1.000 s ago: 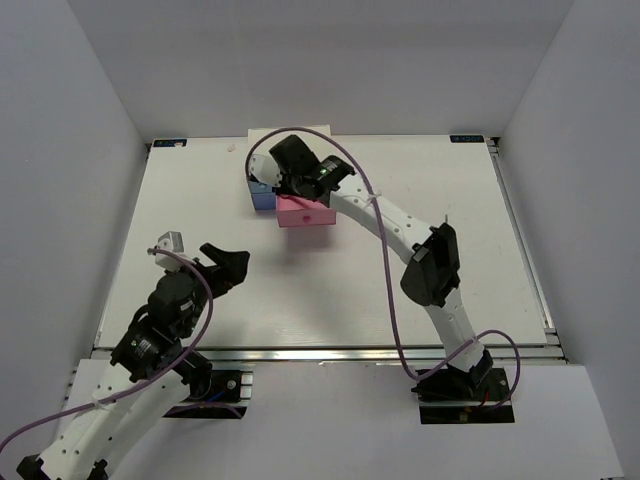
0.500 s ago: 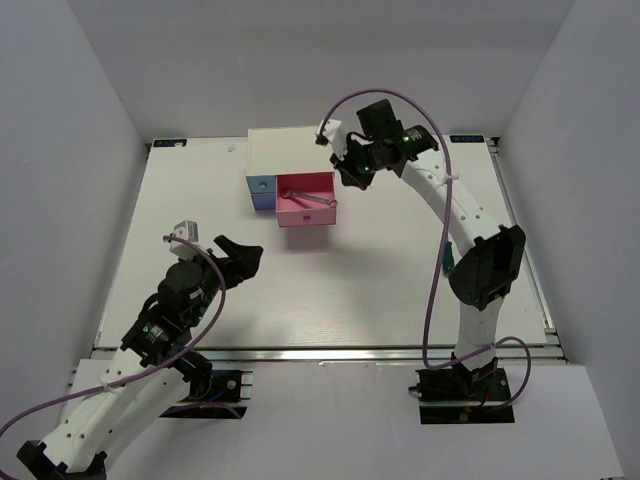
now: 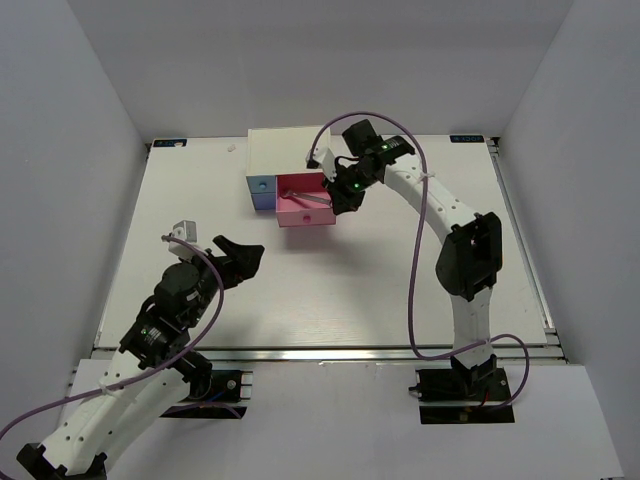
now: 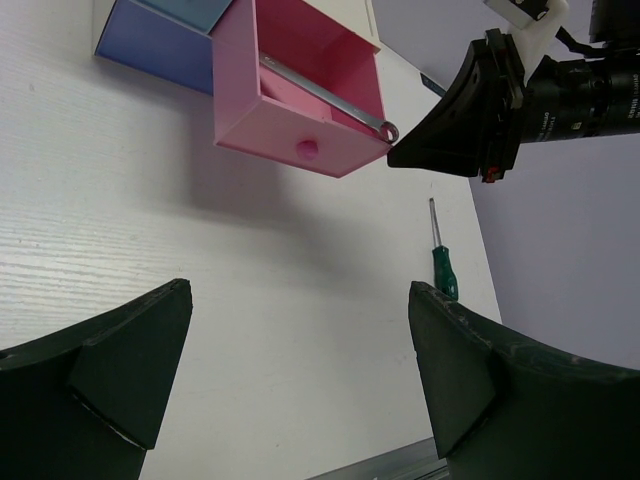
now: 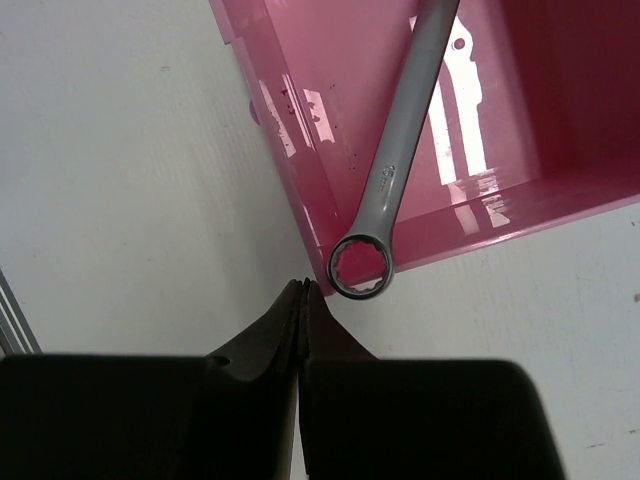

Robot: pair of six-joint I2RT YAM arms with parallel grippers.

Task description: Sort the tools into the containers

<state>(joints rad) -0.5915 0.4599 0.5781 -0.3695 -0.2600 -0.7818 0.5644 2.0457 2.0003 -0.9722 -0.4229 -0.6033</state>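
Observation:
The silver wrench [image 5: 400,160] lies slanted in the open pink drawer [image 3: 305,214] of the white cabinet [image 3: 285,150]. Its ring end [image 5: 360,266] sticks out over the drawer's corner. My right gripper [image 5: 303,287] is shut and empty, with its tips just beside that ring end, at the drawer's right front corner [image 3: 338,200]. My left gripper [image 4: 298,290] is open and empty over bare table [image 3: 238,262], well short of the drawer. The green-handled screwdriver [image 4: 443,272] lies on the table to the right. The dark-handled screwdrivers are out of view.
A periwinkle drawer front [image 4: 150,45] and a light blue one [image 3: 262,188] sit left of the pink drawer [image 4: 300,100]. The right arm [image 3: 440,205] arches over the table's right half. White walls enclose the table on three sides.
The right gripper left the wrench in the pink drawer, swung out to the right, then came back down to the drawer's right front corner, shut. The left arm edged slightly forward.

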